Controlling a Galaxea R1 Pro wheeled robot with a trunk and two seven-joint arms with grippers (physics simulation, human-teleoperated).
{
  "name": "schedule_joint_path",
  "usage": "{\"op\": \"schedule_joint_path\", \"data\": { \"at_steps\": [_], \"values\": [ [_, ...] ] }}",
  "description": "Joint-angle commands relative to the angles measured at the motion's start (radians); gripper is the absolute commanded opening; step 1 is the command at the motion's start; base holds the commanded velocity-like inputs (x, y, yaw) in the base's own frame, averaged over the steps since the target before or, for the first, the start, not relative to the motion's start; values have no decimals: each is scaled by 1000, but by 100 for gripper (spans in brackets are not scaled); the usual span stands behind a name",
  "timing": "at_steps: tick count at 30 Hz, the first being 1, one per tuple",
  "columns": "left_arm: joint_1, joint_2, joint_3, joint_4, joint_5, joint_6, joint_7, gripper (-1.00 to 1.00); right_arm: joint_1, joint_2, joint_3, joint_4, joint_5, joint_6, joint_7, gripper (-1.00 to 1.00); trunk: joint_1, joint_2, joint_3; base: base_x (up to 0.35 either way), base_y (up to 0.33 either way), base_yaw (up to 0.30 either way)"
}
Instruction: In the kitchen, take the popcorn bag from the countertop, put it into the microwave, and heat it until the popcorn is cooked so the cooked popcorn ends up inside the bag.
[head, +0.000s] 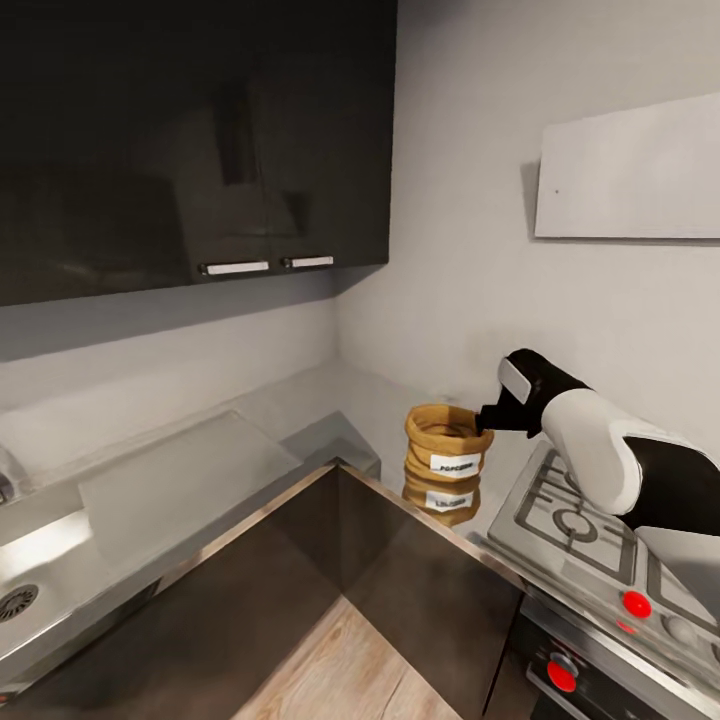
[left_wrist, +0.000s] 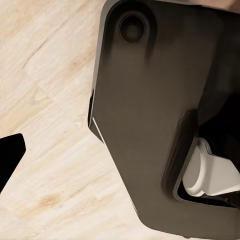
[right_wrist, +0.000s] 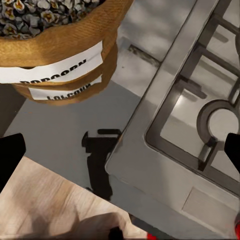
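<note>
My right arm, white shell with a black wrist, stretches forward from the right, its black right gripper (head: 487, 417) held far out ahead of me, fingers spread wide apart.

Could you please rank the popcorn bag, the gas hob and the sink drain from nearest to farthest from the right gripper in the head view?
1. popcorn bag, right at the right gripper.
2. gas hob, below the arm.
3. sink drain, far left.

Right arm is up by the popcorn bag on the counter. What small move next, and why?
Probably ease the right gripper down over the popcorn bag's rolled rim, then close. The gripper hangs at the rim, not yet closed on it, and the bag stands upright on the countertop beside the hob.
</note>
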Motion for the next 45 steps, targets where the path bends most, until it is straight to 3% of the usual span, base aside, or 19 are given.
{"op": "schedule_joint_path", "data": {
  "at_steps": [1, 13, 45],
  "values": [
    [0, 0, 5, 0, 1, 1, 0, 100, 0, 0, -8, 1, -1, 2, -7, 100, 0, -1, 0, 9, 0, 0],
    [0, 0, 5, 0, 1, 1, 1, 100, 0, 0, -9, 74, -1, 1, -6, 100, 0, -1, 0, 65, 29, 0],
    [0, 0, 5, 0, 1, 1, 0, 100, 0, -7, -15, 78, -2, 1, -6, 100, 0, -1, 0, 115, 28, 0]
  ]
}}
